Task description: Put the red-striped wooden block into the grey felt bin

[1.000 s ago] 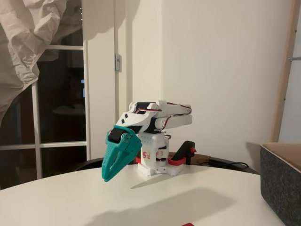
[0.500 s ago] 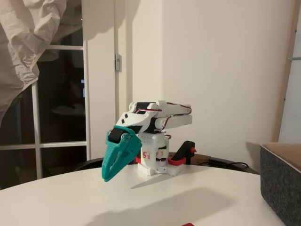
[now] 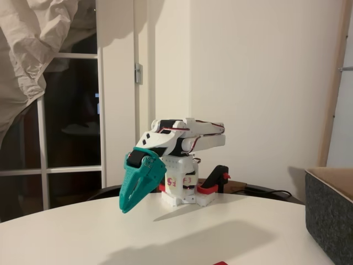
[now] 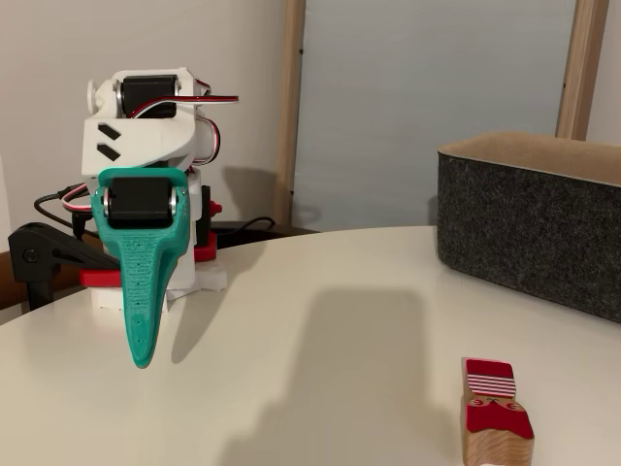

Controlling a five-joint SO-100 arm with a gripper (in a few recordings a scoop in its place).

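The red-striped wooden block (image 4: 496, 411) lies on the white table near the front right edge; it has a red-and-white striped top and a pale wood body. A thin red sliver of the block (image 3: 220, 263) shows at the bottom edge of a fixed view. The grey felt bin (image 4: 532, 225) stands at the right, dark speckled felt with a tan rim, and its corner appears as the bin (image 3: 330, 216) at the right. My teal gripper (image 3: 126, 208) hangs shut from the folded arm, tip pointing down just above the table, holding nothing. The gripper (image 4: 143, 357) is far left of block and bin.
The arm's white base (image 3: 182, 190) with red clamp pieces sits at the table's far edge, a black clamp (image 4: 39, 257) beside it. Bare white table (image 4: 320, 340) lies between gripper, block and bin. A window and a hanging sheet stand behind the table.
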